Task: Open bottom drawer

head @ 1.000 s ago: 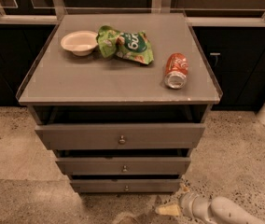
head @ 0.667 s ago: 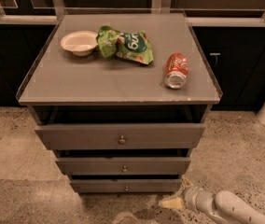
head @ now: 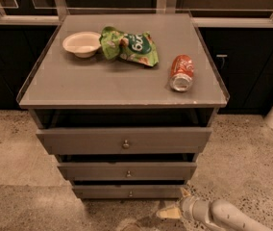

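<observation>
Bottom drawer, lowest grey front of cabinet, long axis left-right, knob facing camera, gripper low beside its right end, gripper open, bowl, bag, can on top.

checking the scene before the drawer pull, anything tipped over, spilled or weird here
The red soda can lies on its side near the right edge of the cabinet top; no spill shows. The green snack bag is crumpled beside the bowl. The bottom drawer sits straight. The gripper is low by the floor, near its right end.
</observation>
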You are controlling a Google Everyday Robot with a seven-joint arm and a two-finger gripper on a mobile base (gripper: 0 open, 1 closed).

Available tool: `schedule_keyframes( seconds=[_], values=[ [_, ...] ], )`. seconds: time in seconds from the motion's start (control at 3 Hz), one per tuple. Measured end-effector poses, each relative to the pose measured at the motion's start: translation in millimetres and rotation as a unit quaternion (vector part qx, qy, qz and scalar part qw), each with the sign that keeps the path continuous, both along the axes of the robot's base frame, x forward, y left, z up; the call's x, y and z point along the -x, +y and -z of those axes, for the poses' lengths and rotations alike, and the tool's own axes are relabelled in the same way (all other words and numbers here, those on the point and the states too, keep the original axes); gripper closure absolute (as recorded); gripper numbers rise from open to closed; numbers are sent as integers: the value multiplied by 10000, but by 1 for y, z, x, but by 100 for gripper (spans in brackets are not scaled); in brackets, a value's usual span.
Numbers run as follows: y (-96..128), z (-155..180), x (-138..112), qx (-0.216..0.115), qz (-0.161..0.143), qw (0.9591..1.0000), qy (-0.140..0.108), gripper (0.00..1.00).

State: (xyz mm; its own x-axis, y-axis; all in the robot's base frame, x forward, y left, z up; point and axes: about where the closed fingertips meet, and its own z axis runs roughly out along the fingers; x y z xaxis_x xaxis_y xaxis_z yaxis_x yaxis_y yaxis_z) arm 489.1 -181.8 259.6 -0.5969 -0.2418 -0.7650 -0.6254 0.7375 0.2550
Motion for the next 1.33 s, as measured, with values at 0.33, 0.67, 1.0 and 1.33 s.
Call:
schedule_keyframes(
  seconds=[0.33, 0.67, 1.0, 1.33],
  values=[
    [13, 20, -8, -185, -20, 9998, -41, 0],
    [21, 25, -30, -151, -194, 9992, -301, 0],
    [27, 30, -64, -7, -408, 9972, -634, 0],
    [29, 41, -70, -2, -449, 9975, -555, 0]
  ],
)
